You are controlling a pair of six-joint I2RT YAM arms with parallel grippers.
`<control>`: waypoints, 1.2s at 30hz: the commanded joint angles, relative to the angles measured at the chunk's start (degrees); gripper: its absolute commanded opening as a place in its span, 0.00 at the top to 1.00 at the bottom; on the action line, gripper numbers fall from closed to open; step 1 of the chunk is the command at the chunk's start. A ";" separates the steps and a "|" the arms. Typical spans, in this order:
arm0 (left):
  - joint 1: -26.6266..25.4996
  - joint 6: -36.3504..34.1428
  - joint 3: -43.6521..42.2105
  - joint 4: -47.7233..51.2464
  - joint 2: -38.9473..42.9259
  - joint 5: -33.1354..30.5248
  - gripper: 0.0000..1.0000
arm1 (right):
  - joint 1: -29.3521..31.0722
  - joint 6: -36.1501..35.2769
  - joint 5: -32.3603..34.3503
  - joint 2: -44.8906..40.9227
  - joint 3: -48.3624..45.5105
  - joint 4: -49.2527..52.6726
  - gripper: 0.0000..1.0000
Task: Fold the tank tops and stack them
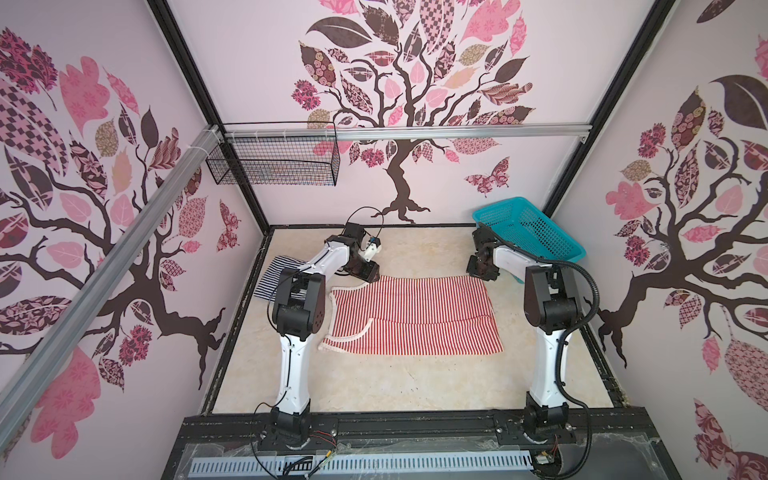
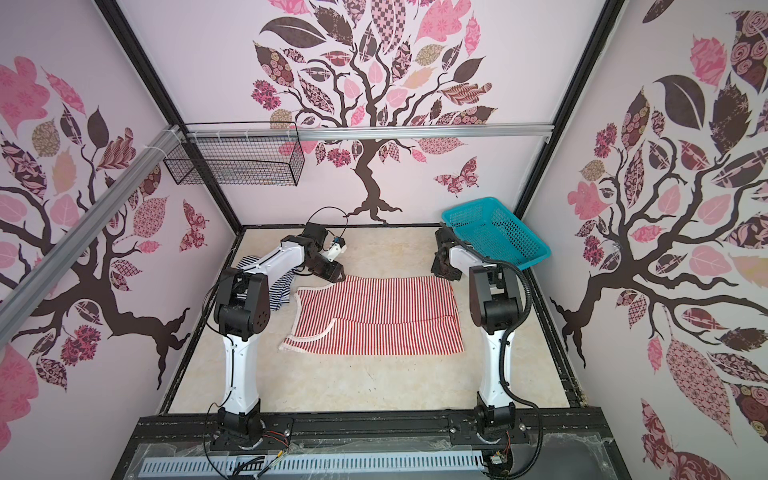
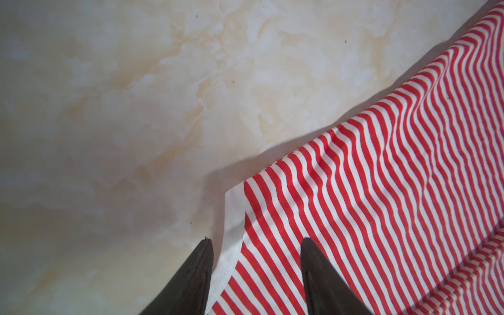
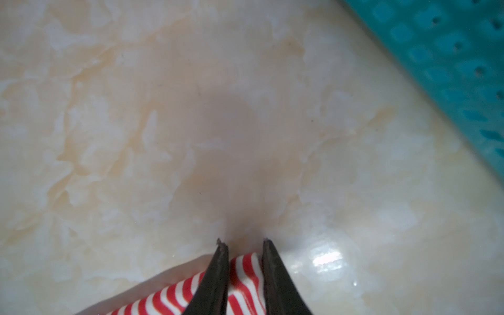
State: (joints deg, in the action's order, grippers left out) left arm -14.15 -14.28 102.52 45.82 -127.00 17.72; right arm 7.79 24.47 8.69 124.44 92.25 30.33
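The left gripper (image 3: 256, 240) stands with its jaws well apart and grips nothing. Only the left wrist view shows this: one finger (image 3: 191, 278) is over the bare marbled table (image 3: 122, 122), the other over striped cloth, with the pale edging of the red-and-white tank top (image 3: 381, 204) running between them. The right gripper (image 4: 244, 241) has its jaws drawn close on a bulging fold of that same top's edge. This pinch shows only in the right wrist view; in both top views the two grippers (image 1: 372, 276) (image 1: 482, 272) simply sit at the far corners of the cloth. The red-and-white tank top (image 1: 415, 316) lies spread across the middle of the table, its near part doubled over. The navy-and-white tank top (image 2: 249, 262) lies folded at the far left, partly hidden behind the left arm. Just behind the right gripper a teal basket (image 1: 528, 226) stands tilted in the back right corner, only its own mesh showing inside. A black wire basket (image 1: 274, 162) hangs from the rail at the back left; its contents cannot be made out.
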 commanded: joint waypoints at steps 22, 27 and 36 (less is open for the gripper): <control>0.27 -0.19 12.77 5.43 -9.30 1.64 0.59 | -0.23 -0.30 -0.70 -7.96 -1.29 0.49 1.00; 0.29 -0.26 12.67 5.49 -8.49 2.76 0.86 | -0.23 -0.21 -0.91 -10.60 -3.05 -0.33 1.00; 0.28 -0.59 12.78 5.89 -8.43 3.90 0.82 | -0.23 -0.23 -1.29 -12.60 -4.59 -0.47 1.00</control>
State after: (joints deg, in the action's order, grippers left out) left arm -14.13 -14.41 113.49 50.76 -135.24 19.94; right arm 7.79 24.18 7.57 114.37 87.99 29.32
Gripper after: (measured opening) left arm 0.187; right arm 0.049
